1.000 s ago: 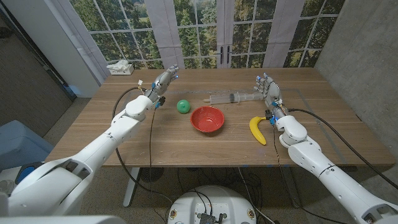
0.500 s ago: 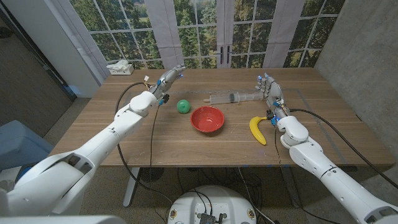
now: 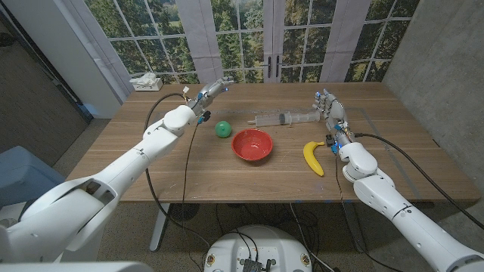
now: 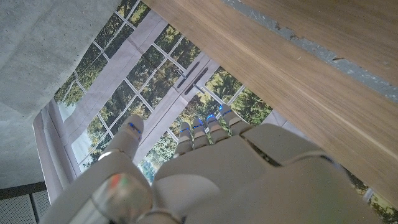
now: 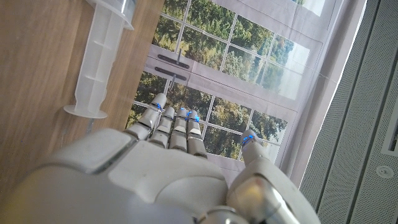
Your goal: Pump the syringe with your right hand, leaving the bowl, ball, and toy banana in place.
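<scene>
On the wooden table (image 3: pixel 189 170), syringe (image 3: pixel 283 118) lying behind red bowl (image 3: pixel 252 144), right hand (image 3: pixel 330 108) empty with fingers apart beside its plunger end, green ball (image 3: pixel 222 128), toy banana (image 3: pixel 312 157), left hand (image 3: pixel 210 92) spread, holding nothing.

A wooden table (image 3: pixel 227 170) stands before tall gridded windows (image 3: pixel 242 38) showing green trees (daylight comes through). A grey textured wall (image 3: pixel 446 68) rises beyond its right edge; a tissue box (image 3: pixel 146 81) sits near its far-left corner.
</scene>
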